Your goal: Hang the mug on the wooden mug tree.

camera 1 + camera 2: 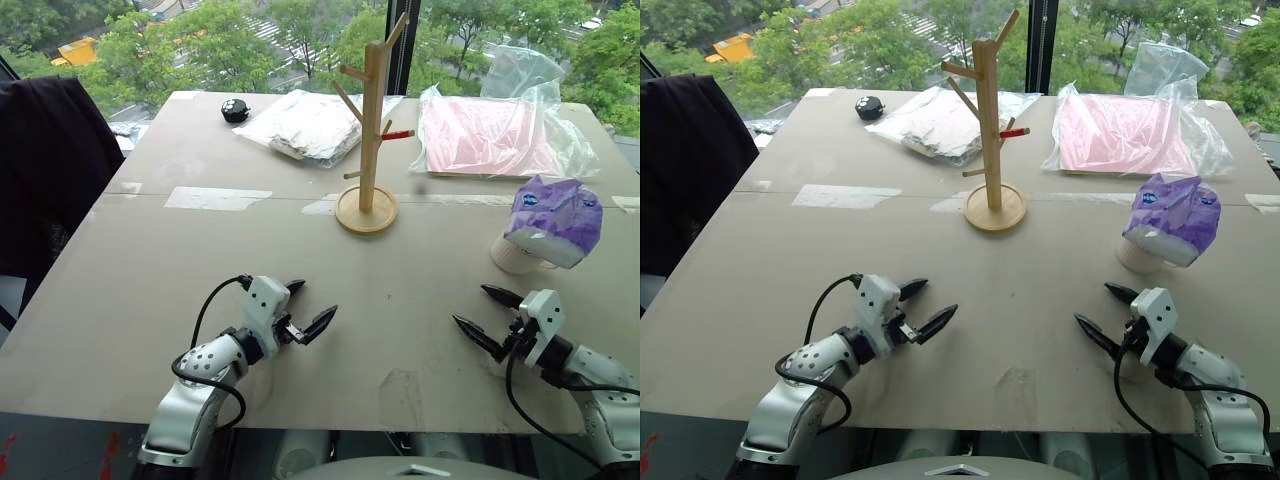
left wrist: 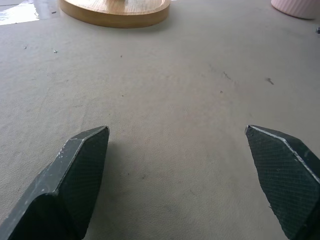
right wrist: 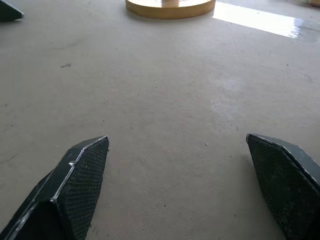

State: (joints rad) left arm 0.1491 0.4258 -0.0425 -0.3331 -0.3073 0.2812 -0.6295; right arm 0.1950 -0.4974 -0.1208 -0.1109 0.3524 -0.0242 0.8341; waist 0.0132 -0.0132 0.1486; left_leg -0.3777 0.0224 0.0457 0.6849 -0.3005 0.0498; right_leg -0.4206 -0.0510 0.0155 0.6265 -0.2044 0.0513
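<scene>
Here is the wooden mug tree (image 1: 372, 130), standing upright on its round base near the middle of the grey desk (image 1: 130, 300), its red-tipped peg pointing to the right. No mug hangs on it. To the right of the tree and a little nearer the robot sits the mug (image 1: 518, 256), off-white, resting on the desk with a purple-and-white plastic bag (image 1: 555, 215) draped over its top, so its handle and inside are hidden. Behind the tree, to its left, lies a clear bag of pale cloth (image 1: 305, 125), with a small black object (image 1: 234, 110) further left; behind it to the right lies a bag with pink contents (image 1: 485, 135). The left end effector (image 1: 305, 313) hovers over the desk well in front of the tree and to its left, fingers spread wide, holding nothing. The right end effector (image 1: 488, 315) hangs in front of the tree and to its right, near the mug but apart from it, fingers also spread wide and empty.
</scene>
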